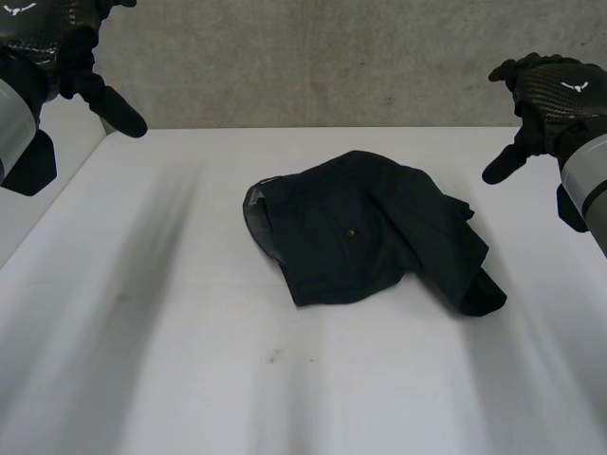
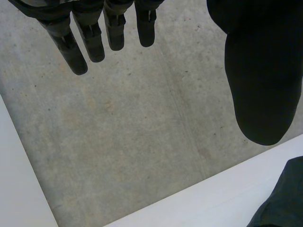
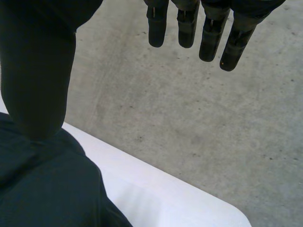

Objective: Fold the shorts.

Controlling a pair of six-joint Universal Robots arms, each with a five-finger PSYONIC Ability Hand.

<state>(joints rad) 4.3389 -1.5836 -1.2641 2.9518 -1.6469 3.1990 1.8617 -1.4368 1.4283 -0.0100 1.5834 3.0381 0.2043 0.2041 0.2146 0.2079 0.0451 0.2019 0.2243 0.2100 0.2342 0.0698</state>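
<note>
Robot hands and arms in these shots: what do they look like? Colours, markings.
The left robot hand and right robot hand are black, with a carbon-weave texture and a small white winged mark on the back. The fingers are black, slim and segmented. The thumb is broader, smooth and rounded. Behind each wrist is a light grey rounded section, as on the right arm.

Shorts (image 1: 370, 232) dark navy, near black, with grey inner lining (image 1: 258, 220) and small brassy button (image 1: 352, 230); table (image 1: 190, 360) plain white; wall (image 1: 332, 57) mottled grey concrete; left hand (image 1: 47, 43) and right hand (image 1: 555, 90) black carbon-weave, white mark
</note>
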